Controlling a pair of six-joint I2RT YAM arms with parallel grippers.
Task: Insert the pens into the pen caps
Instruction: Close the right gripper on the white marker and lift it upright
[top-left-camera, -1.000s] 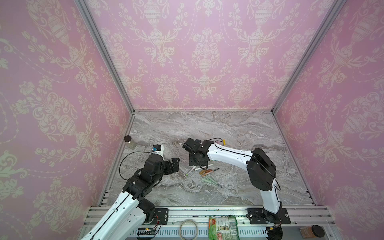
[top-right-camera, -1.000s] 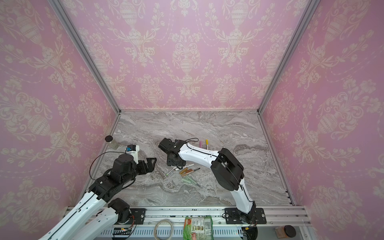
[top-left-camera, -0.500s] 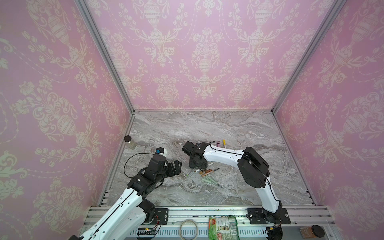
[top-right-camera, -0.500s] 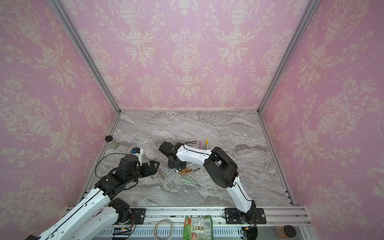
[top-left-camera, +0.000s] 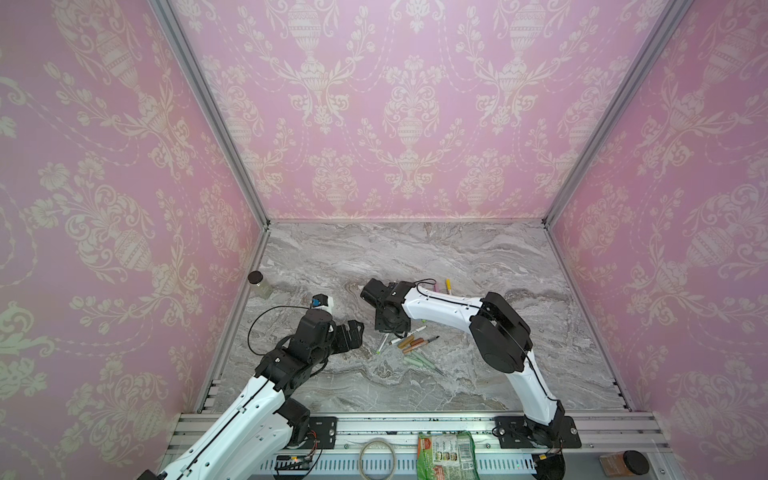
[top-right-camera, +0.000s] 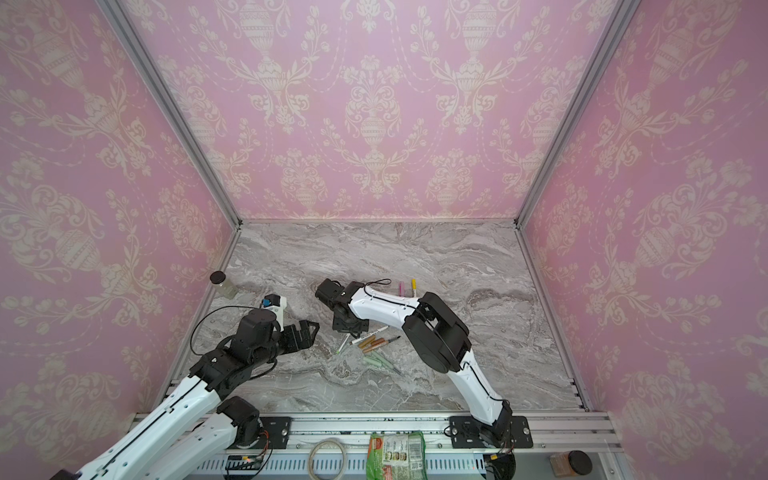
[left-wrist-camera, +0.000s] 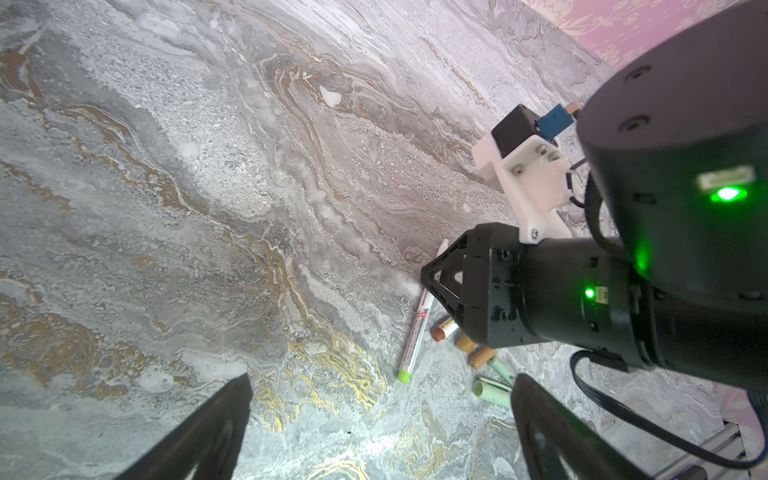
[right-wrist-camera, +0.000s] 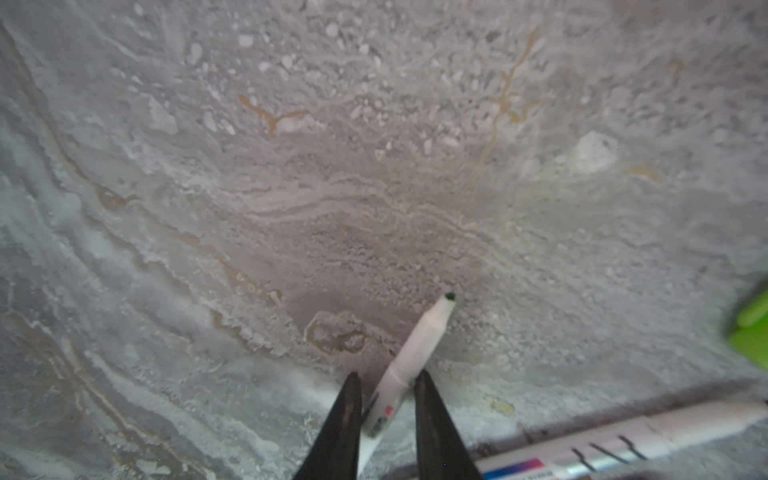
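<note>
A white pen (right-wrist-camera: 409, 353) with a green tip lies slanted on the marble, and my right gripper (right-wrist-camera: 386, 399) is closing on its barrel. In both top views that gripper (top-left-camera: 388, 328) points down at the left end of the pen pile. The pen's green end (left-wrist-camera: 403, 376) shows in the left wrist view. Brown pen caps (left-wrist-camera: 482, 357) and pale green pen caps (left-wrist-camera: 492, 390) lie beside it. A bright green cap (right-wrist-camera: 752, 328) sits off to one side. My left gripper (left-wrist-camera: 380, 415) hovers open and empty just left of the pile (top-left-camera: 353, 332).
Another white pen (right-wrist-camera: 623, 440) lies close to the right of the right fingers. A pink pen (top-left-camera: 436, 286) and a yellow one (top-left-camera: 449, 286) rest farther back. A black-lidded jar (top-left-camera: 259, 284) stands by the left wall. A green packet (top-left-camera: 446, 455) lies on the front rail.
The right gripper's jaws have narrowed onto the white pen, and its arm has shifted slightly left. The left gripper has edged a little toward the pile, still open.
</note>
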